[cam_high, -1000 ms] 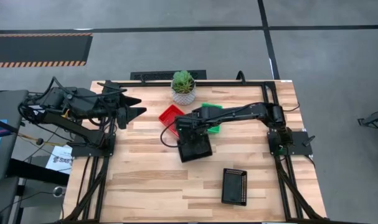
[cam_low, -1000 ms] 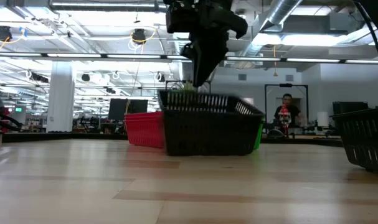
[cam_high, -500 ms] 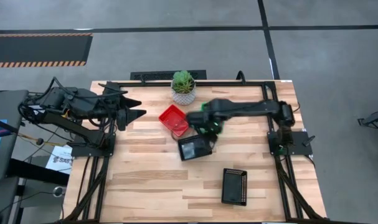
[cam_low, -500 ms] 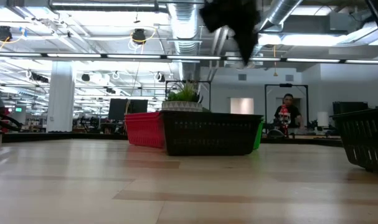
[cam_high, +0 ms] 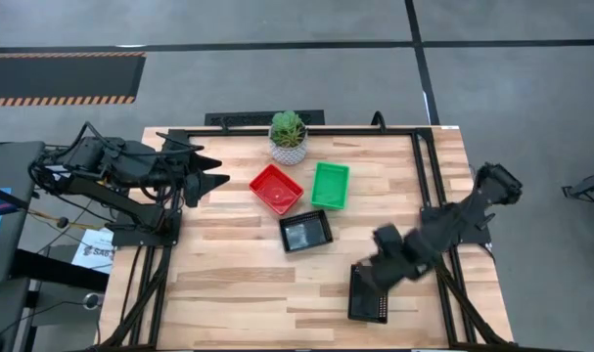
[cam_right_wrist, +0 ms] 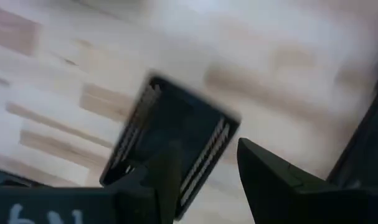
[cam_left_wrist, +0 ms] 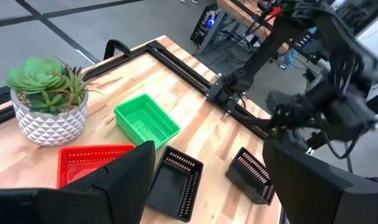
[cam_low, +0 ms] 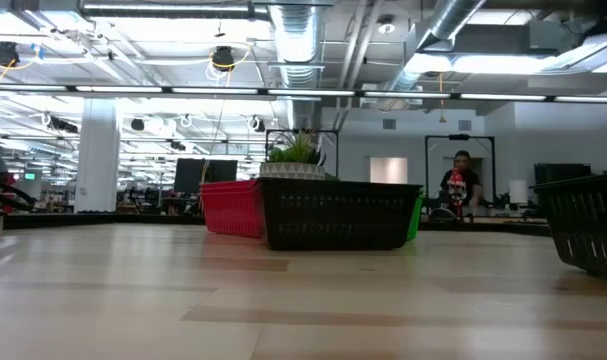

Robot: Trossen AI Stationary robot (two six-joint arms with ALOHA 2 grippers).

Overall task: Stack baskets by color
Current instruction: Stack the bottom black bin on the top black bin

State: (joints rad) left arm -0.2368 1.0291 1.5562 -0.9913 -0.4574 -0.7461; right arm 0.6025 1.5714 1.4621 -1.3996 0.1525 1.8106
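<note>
Wooden table [cam_high: 238, 284] seen from above, one red basket [cam_high: 276, 188] and one green basket [cam_high: 331, 185] side by side at the far middle, two black baskets, one [cam_high: 305, 232] central, one [cam_high: 369, 292] near right under the right pincer [cam_high: 373, 276], prongs parted and empty, left pincer [cam_high: 218, 171] wide, far left, one potted plant [cam_high: 288, 136].
</note>
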